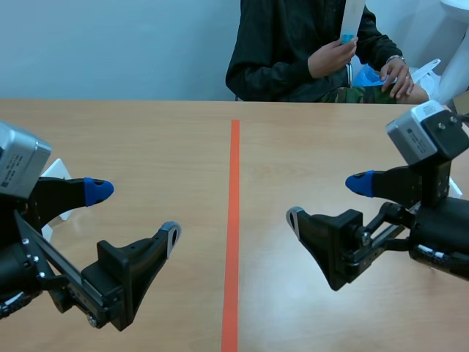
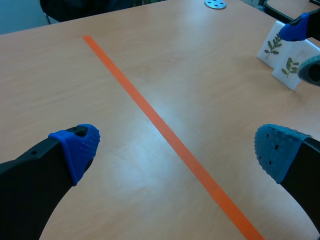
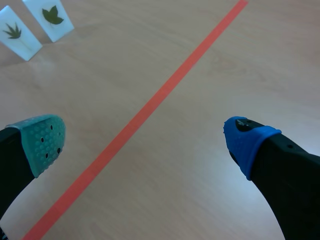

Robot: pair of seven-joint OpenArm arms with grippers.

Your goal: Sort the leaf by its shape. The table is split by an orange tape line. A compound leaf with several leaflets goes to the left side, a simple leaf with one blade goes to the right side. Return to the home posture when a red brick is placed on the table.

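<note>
1. Left claw (image 1: pixel 135 213), lower left of the scene view: fingers spread wide, nothing between them, low over the worktop (image 1: pixel 146 132). One pad is blue, the other grey-green.
2. Right claw (image 1: pixel 328 200), lower right of the scene view: also spread, pinching nothing, tips aimed toward mid-frame.
3. Orange tape line (image 1: pixel 234 220) runs from the bottom edge up the centre of the scene view, between the two claws. Neither claw crosses it.
4. Right wrist view: ahead of the right claw and past the tape, two white cards stand close together on the left half of the worktop. The fingered-leaf card (image 3: pixel 15 34) shows a dark leaf with narrow fingers fanning from one point. The lobed-leaf card (image 3: pixel 51 19) beside it shows a single broad green blade with lobes.
5. Left wrist view: ahead of the left claw and past the tape, two more white cards stand on the right half, just beside the right claw's tips. The nearer sprig card (image 2: pixel 289 69) and the farther sprig card (image 2: pixel 271 46) each show a stem with several small leaflets.
6. Same view, beyond those cards near the worktop's far edge: a grey disc (image 2: pixel 215 4) with holes, lying flat.
7. Top of the scene view, right of centre: a person (image 1: pixel 278 51) in a dark jacket sits across the worktop. One hand (image 1: pixel 330 59) holds a white card (image 1: pixel 352 16) upright; no leaf is readable on it. The other hand (image 1: pixel 399 73) holds something blue; cannot tell what.
</note>
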